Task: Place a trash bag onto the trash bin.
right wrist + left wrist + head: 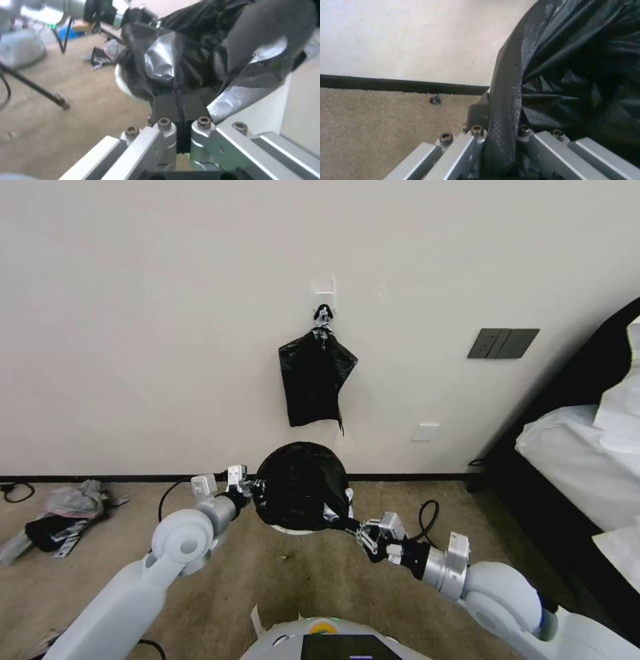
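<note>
Head view: the bag (303, 483) sits ballooned over the bin (293, 529) by the wall, left gripper (248, 488) at its 9 o'clock edge, right gripper (357, 529) at 4 o'clock.

Left wrist: jaws clamped on the bag's (573, 62) edge.

Right wrist: jaws pinched tight on the bag (186, 57), bin rim (121, 83) just beside.

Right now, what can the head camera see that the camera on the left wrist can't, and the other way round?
The head view alone takes in the bundle of black bags hanging on the wall, the bed, the right gripper and the trash bin peeking out below the bag. The left wrist view alone gives a close look at the bag's edge pinched between the left gripper fingers. Both show the trash bag, the carpet and the wall's dark baseboard.
</note>
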`<state>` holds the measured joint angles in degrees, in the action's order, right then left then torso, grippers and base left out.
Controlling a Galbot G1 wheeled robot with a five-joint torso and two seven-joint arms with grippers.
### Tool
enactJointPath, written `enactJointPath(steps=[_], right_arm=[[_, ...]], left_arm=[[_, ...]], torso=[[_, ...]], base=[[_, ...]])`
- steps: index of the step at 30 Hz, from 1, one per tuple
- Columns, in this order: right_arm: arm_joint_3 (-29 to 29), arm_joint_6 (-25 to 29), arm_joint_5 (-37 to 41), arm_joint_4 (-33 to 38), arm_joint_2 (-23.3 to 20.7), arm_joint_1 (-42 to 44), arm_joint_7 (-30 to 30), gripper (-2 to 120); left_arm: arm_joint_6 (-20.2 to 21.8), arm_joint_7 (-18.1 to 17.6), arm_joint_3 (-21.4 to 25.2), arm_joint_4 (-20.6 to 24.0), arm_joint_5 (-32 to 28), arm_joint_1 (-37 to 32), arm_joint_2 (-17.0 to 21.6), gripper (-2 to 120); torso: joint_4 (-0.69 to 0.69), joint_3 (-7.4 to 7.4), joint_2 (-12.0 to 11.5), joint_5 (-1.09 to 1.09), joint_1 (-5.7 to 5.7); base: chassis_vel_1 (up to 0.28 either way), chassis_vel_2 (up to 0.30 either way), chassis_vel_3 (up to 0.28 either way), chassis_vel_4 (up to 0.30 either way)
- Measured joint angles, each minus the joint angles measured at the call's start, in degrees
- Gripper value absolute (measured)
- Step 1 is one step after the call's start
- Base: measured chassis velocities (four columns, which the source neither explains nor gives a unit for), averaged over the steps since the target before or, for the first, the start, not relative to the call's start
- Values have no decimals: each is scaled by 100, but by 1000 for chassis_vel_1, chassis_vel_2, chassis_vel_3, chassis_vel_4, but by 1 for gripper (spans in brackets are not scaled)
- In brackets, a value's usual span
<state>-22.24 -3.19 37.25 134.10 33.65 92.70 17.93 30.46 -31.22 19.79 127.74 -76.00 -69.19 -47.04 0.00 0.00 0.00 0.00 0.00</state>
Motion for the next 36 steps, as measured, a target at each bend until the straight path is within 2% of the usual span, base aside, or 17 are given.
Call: enactJointPath(steps=[2, 4, 5, 8, 17, 21, 30, 36], right_arm=[[69, 407, -638, -133, 31, 80, 143, 0], [82, 492, -767, -168, 44, 90, 168, 0], [113, 779, -1202, -300, 87, 109, 275, 0], [209, 1223, -1851, -655, 179, 101, 405, 0], [359, 1407, -2144, -1053, 349, -14, 410, 0], [617, 1418, -2454, -1088, 483, -182, 409, 0], [1029, 1260, -2101, -1170, 900, -401, 401, 0], [1026, 1353, -2417, -1294, 1060, -358, 379, 0]], left_arm=[[8, -67, -19, 1, -64, 34, -2, 1], [9, -85, -20, 2, -91, 41, -1, 1], [11, -138, -21, 7, -179, 57, 8, 1], [23, -225, -4, 51, -336, 78, 31, 1], [38, -262, 59, 189, -438, 28, 65, 1], [38, -310, 2, 228, -467, 20, -19, 1], [28, -355, -85, 280, -447, -32, -204, 1], [11, -377, -100, 292, -422, -63, -260, 1]], torso=[[-1, 0, 0, 0, 0], [0, 0, 0, 0, 0], [0, 0, 0, 0, 0], [0, 0, 0, 1, 0], [0, 0, 0, 0, 0], [0, 0, 0, -1, 0], [0, 0, 0, 1, 0], [0, 0, 0, 0, 0]], base=[[0, 0, 0, 0], [0, 0, 0, 0], [0, 0, 0, 0], [0, 0, 0, 0], [0, 0, 0, 0], [0, 0, 0, 0], [0, 0, 0, 0], [0, 0, 0, 0]])
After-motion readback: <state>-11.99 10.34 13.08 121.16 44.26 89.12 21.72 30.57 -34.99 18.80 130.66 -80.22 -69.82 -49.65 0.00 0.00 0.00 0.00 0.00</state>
